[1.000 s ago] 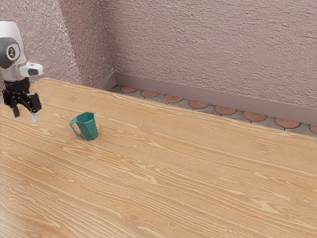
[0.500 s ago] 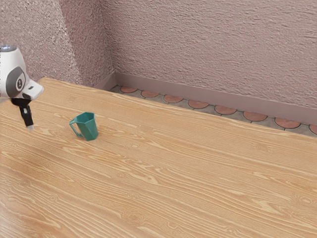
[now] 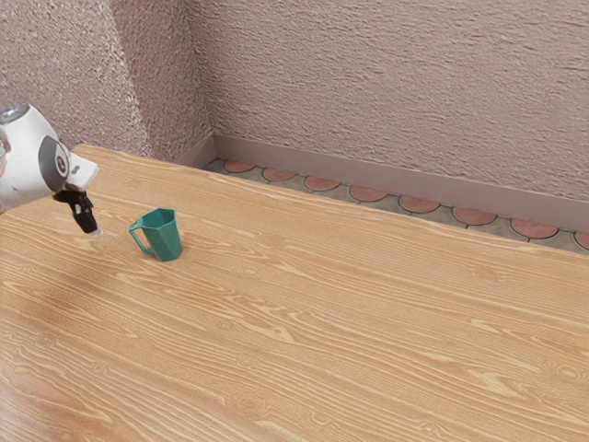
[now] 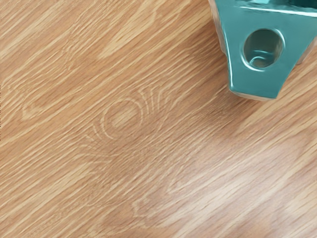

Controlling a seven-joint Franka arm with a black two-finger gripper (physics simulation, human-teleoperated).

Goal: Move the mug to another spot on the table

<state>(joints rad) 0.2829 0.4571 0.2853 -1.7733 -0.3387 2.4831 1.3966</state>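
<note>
The end effector (image 3: 87, 221) is a slim black part with a pale tip, hanging from the arm's smooth, rounded white shell (image 3: 32, 166) and tilted, with the tip just above the worktop (image 3: 350, 313). It is seen edge-on, so I cannot tell how far open it is. It has hold of nothing, as the mug (image 3: 158, 234) stands apart from it.

In the exterior view the mug lies near the end effector, at about 3 to 4 o'clock from it. It stands upright on the worktop in that view's left part, short of the far edge. It is teal with a hard, slightly glossy finish. Its body is faceted rather than round, with flat sides, an angular rim and a taper toward a narrower base. Its handle (image 3: 138, 238) is an angular loop on the mug's 9 o'clock side, facing the end effector.

In the wrist view the mug (image 4: 255, 79) shows as a flat-sided teal slab pierced by a rounded hole, with bright glints along its edges.

The worktop is light wood with long, wavy grain bands. The wrist view shows a ringed knot (image 4: 122, 117) in the grain beside the mug.

Beyond the worktop's far edge, at 2 to 3 o'clock from the mug, is a floor of rounded, scale-shaped terracotta tiles (image 3: 368, 194). A plain grey-brown baseboard (image 3: 396, 175) runs above it, then a wall (image 3: 386, 83) of rough, mauve stucco.
</note>
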